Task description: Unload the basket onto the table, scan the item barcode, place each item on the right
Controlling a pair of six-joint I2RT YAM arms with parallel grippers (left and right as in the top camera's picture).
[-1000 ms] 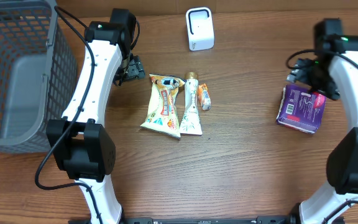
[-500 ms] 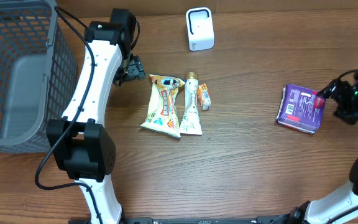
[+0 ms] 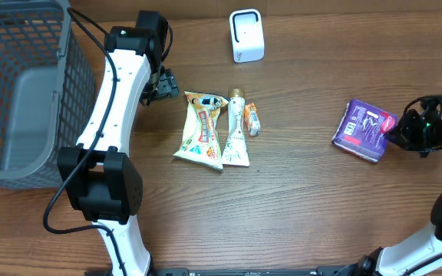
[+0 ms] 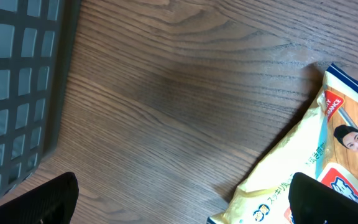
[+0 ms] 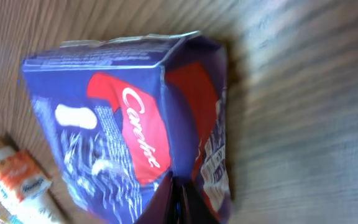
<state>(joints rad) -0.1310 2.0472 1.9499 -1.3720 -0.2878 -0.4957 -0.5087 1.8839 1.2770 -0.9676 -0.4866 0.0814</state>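
Right tool [image 5: 179, 198] is closed tight on the purple pack [image 5: 117, 118] by its edge; white scanner [image 3: 246, 35] lies well off leftward; left tool [image 4: 179, 202] gapes empty.

Wood desk [image 3: 298, 199] carried a grey mesh basket [image 3: 21, 38] at far left and a white scanner [image 3: 246, 35] at back centre. Mid-desk, side by side: yellow pouch [image 3: 202, 129], tube [image 3: 236, 130] against its right edge, sm. orange packet [image 3: 252, 119] just beside the tube's top. Purple pack [image 3: 365, 130] lay skewed, well apart at right.
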